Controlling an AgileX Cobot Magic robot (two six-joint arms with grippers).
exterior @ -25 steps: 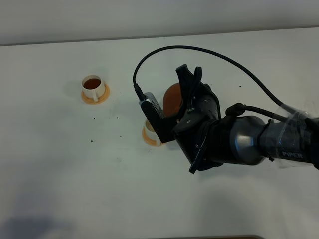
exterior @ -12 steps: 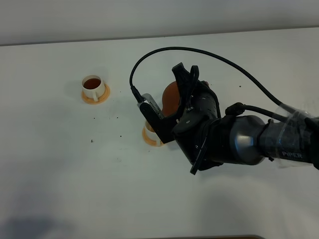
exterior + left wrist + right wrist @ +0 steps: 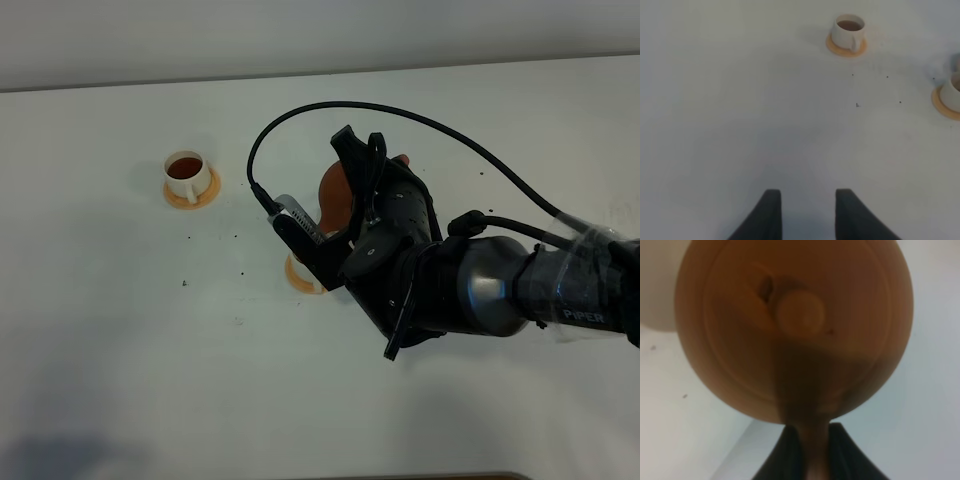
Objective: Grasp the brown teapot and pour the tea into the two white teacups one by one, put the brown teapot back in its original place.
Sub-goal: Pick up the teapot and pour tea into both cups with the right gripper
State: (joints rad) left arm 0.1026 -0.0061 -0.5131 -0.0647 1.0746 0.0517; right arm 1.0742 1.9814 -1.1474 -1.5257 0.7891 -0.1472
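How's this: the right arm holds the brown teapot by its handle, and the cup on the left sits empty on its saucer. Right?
Not empty: the high view shows the left cup holding dark tea. The teapot is indeed held by its handle, the cup on its saucer.

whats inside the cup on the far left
Dark reddish-brown tea shows in the left teacup, hiding its bottom. The inside of the other teacup is covered by the right gripper holding the brown teapot.
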